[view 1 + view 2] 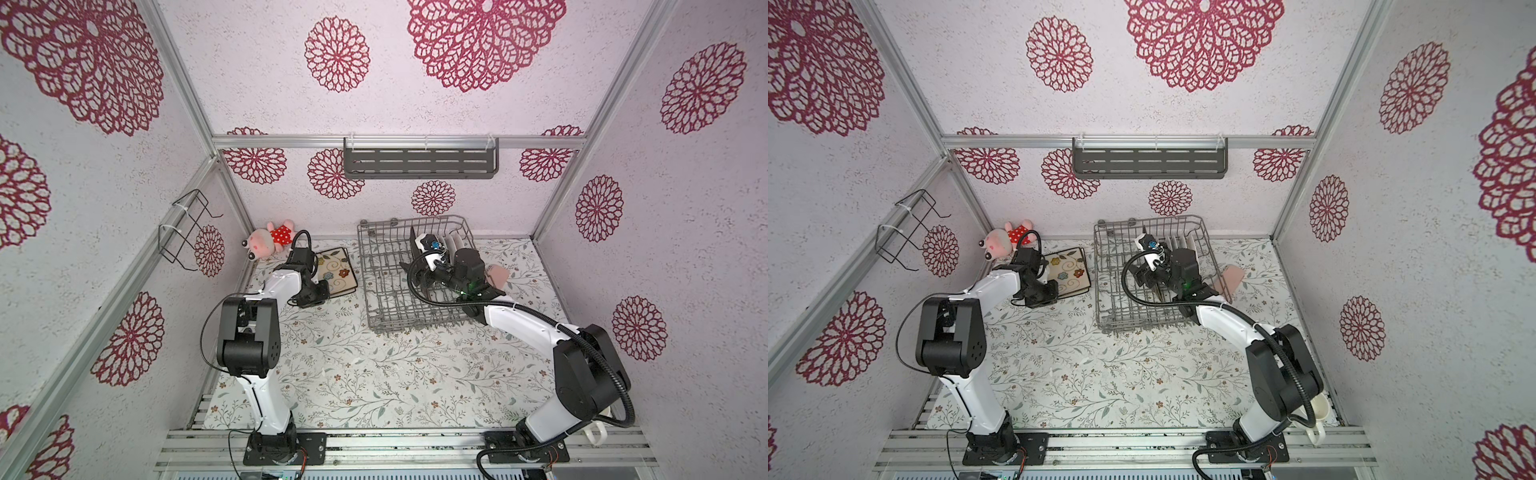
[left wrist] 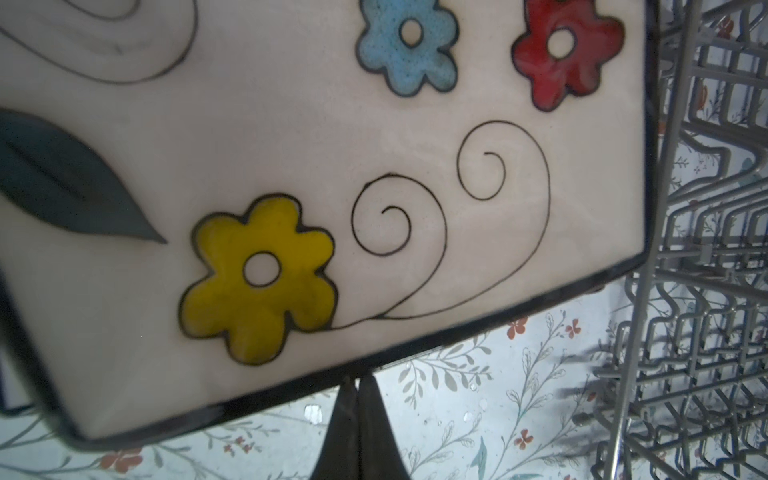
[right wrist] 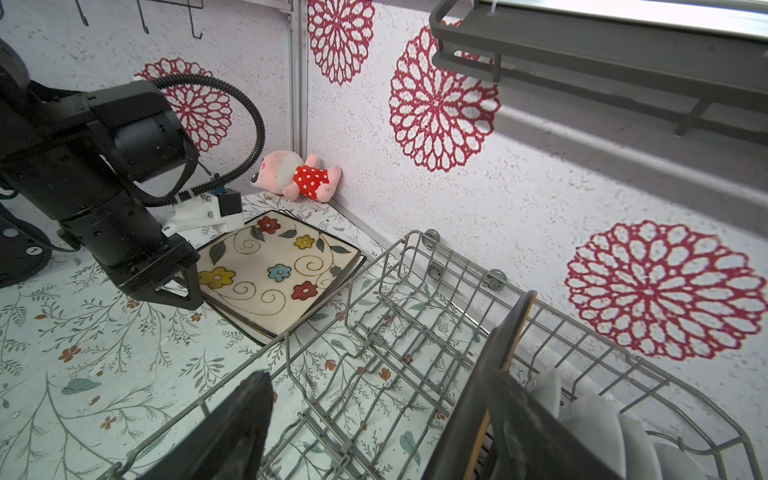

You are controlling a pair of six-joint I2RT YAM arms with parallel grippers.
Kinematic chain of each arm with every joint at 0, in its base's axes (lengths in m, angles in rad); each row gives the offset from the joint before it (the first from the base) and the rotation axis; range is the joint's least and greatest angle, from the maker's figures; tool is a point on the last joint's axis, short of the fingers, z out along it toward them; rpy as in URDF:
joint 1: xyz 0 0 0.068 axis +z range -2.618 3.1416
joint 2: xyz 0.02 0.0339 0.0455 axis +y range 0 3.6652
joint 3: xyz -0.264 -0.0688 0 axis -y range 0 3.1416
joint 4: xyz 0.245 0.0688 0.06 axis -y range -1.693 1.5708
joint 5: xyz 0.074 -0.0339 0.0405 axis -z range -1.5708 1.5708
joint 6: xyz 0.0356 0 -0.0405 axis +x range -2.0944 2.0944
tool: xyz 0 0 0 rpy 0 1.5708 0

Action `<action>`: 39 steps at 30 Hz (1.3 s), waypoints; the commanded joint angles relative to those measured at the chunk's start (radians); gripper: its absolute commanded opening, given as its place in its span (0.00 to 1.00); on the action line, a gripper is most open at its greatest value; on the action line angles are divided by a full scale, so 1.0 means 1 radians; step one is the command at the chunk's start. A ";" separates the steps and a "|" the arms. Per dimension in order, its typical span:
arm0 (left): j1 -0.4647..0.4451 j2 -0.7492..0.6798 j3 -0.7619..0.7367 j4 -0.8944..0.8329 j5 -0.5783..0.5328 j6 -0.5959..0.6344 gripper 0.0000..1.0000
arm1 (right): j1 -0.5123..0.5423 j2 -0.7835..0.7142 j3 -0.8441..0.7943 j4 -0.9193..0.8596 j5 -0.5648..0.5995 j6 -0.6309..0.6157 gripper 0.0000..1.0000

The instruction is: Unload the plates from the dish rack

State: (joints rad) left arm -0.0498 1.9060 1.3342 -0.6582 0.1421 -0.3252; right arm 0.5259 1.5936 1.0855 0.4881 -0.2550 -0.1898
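Observation:
A white square plate [image 1: 337, 270] [image 1: 1070, 270] [image 2: 332, 166] [image 3: 278, 272] with painted flowers and a dark rim lies flat on the table, left of the dish rack [image 1: 362, 266] [image 1: 1098, 270] [image 2: 706, 249] [image 3: 376, 266]. A second rim shows under it. My left gripper [image 1: 327, 293] [image 1: 1055, 291] [image 2: 357, 380] [image 3: 193, 293] is shut, tips at that plate's near rim, holding nothing. My right gripper [image 1: 415, 268] [image 1: 1144, 266] [image 3: 374, 415] is open inside the rack. A dark brown plate [image 1: 412, 241] [image 3: 505, 345] stands upright just inside one finger. Small white plates [image 1: 451, 241] [image 1: 1177, 243] [image 3: 590, 419] stand behind it.
A pink plush toy [image 1: 272, 239] [image 3: 299, 178] lies in the back left corner. A pink object [image 1: 498, 274] sits right of the rack. A white mug [image 1: 1316, 411] stands by the right arm's base. A slotted shelf [image 1: 419, 160] and a wire holder [image 1: 183, 232] hang on the walls.

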 commanded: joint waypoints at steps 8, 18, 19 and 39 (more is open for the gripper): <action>0.017 -0.017 -0.003 -0.035 -0.093 0.014 0.02 | -0.008 -0.008 0.007 0.030 0.008 0.002 0.85; 0.036 -0.030 -0.013 -0.026 -0.153 -0.003 0.01 | -0.008 -0.010 0.002 0.026 0.005 0.001 0.85; 0.037 -0.029 -0.013 -0.027 -0.157 -0.003 0.01 | -0.009 -0.012 0.002 0.026 0.007 -0.001 0.85; 0.060 -0.037 -0.021 -0.004 -0.218 -0.021 0.00 | -0.010 -0.005 0.004 0.015 0.008 -0.008 0.85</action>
State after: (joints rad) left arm 0.0002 1.8965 1.3186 -0.6922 -0.0509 -0.3447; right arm 0.5259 1.5936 1.0855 0.4870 -0.2550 -0.1905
